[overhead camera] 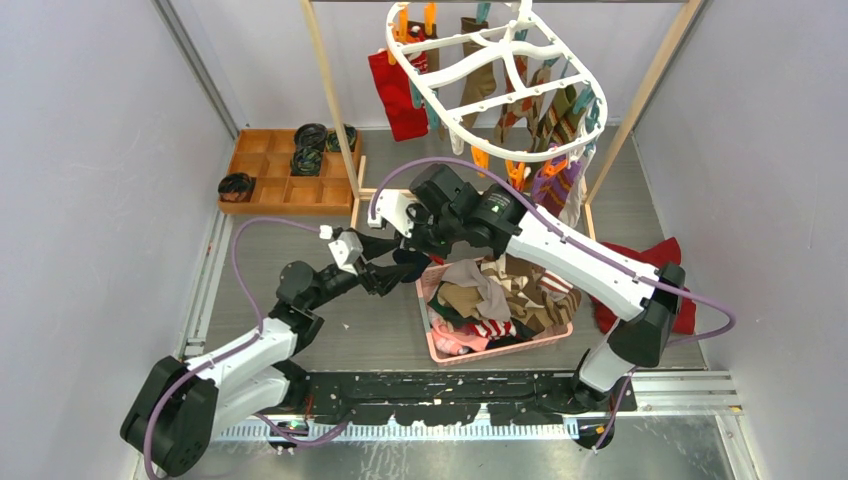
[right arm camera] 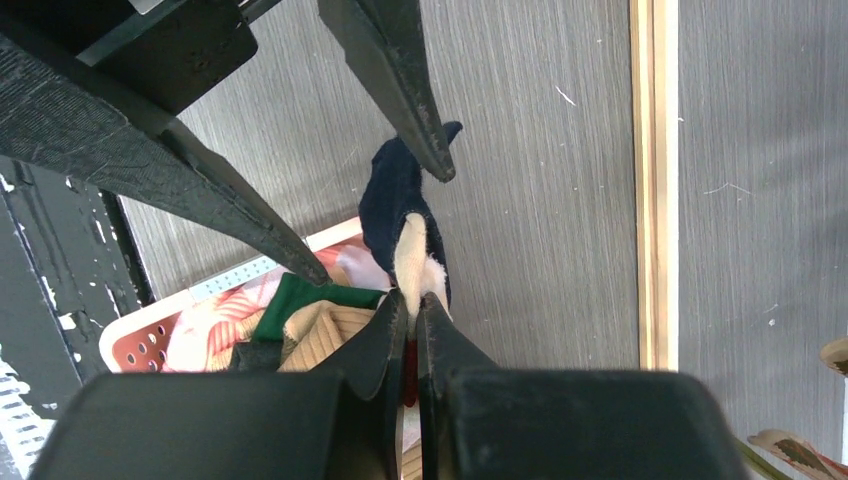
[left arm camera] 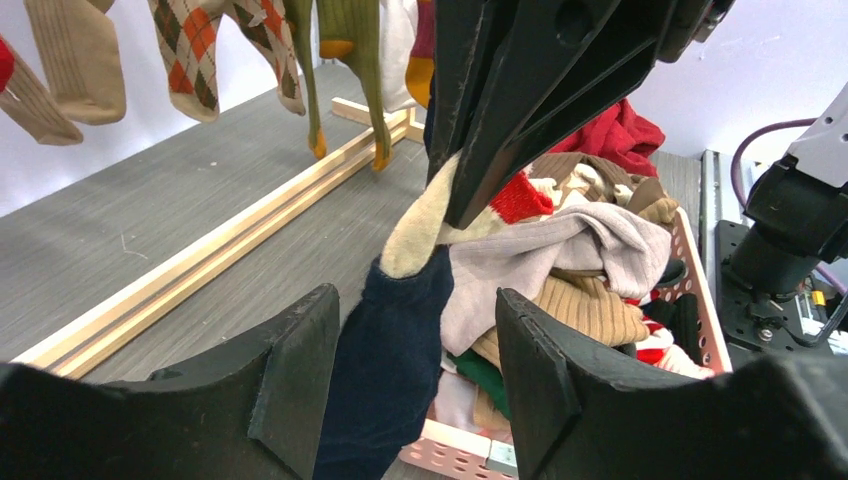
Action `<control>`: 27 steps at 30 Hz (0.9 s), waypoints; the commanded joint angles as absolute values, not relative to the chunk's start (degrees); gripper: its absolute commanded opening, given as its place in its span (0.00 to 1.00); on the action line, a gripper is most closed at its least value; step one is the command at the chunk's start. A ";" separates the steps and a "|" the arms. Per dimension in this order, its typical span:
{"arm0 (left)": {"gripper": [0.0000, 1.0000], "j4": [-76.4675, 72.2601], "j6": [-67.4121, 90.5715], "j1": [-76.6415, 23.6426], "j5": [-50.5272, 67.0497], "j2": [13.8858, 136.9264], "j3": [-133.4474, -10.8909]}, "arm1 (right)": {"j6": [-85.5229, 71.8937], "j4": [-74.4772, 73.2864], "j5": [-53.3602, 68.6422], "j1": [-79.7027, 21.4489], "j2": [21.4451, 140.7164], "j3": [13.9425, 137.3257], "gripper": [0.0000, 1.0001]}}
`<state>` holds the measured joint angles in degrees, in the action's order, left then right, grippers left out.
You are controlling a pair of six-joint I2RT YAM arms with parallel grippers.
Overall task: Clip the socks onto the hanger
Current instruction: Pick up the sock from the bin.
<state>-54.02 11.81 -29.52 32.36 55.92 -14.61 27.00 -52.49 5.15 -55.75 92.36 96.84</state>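
Right gripper [right arm camera: 412, 300] pinches a navy sock [right arm camera: 390, 190] by its cream patch over the basket's [overhead camera: 440, 352] left rim, mid-bench. Left gripper [left arm camera: 415, 310] gapes around the dangling end. The sock looks light, limp and stretchy, probably best taken near the cuff and held taut for the hanger [overhead camera: 522, 22] at the far edge.

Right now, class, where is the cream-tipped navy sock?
In the left wrist view the navy sock hangs at the left rim of the pink basket, its cream tip pinched by the right gripper, between the open fingers of the left gripper.

Bright, even, diffuse light in all views, soft faint shadows, black fingers [left arm camera: 300, 385] underexposed in wrist views.
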 commanded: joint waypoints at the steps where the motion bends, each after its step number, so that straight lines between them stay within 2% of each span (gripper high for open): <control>1: 0.60 -54.93 6.99 -29.71 31.55 53.59 -15.32 | 28.66 -53.26 6.71 -55.58 89.02 97.09 0.08; 11: 0.64 -54.41 3.78 -31.18 32.87 44.63 -12.33 | 29.37 -54.16 7.62 -55.59 86.67 95.80 0.08; 19: 0.66 -51.94 3.19 -33.52 35.90 50.83 -15.53 | 29.35 -52.85 8.95 -56.96 86.53 95.62 0.08; 22: 0.63 -52.97 4.25 -33.53 35.77 53.24 -16.37 | 29.61 -52.40 8.97 -57.70 86.57 95.54 0.08; 27: 0.50 -54.23 6.03 -33.62 35.86 54.40 -17.25 | 29.90 -52.40 8.71 -58.18 86.66 95.29 0.09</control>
<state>-51.07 4.84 -33.43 34.85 54.35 -14.59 28.99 -54.46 8.12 -57.71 88.68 95.18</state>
